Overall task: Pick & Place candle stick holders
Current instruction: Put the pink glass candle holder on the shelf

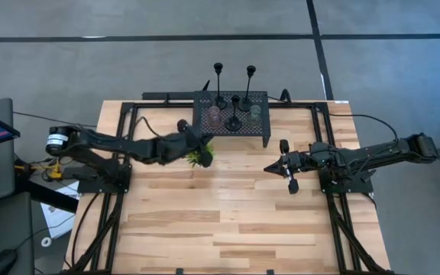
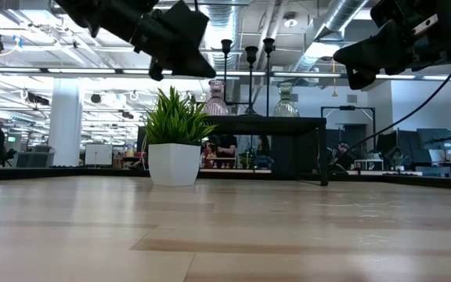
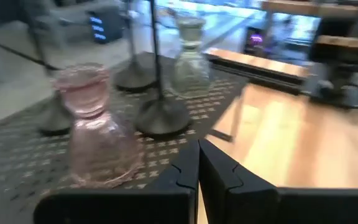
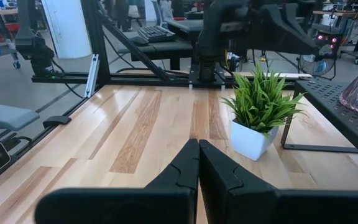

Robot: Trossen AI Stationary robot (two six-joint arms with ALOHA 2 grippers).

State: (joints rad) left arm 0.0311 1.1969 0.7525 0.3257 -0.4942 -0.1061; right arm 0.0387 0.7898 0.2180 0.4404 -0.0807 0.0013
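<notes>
Three slim black candle stick holders (image 1: 235,114) stand by their round bases on the black mesh rack (image 1: 262,134) at the table's far middle. A pinkish glass cup (image 3: 95,134) and a greenish glass cup (image 3: 190,65) stand among them. My left gripper (image 3: 199,144) is shut and empty. It hovers at the rack's near left corner (image 1: 203,139), close to the pinkish cup. My right gripper (image 4: 199,144) is shut and empty. It hovers above the table to the rack's near right (image 1: 270,167), pointing toward the table's left.
A small green plant in a white pot (image 1: 200,156) stands on the table just near of the rack's left corner, under my left gripper (image 2: 198,66). Bare wood lies from the table's middle (image 1: 228,221) to its near edge.
</notes>
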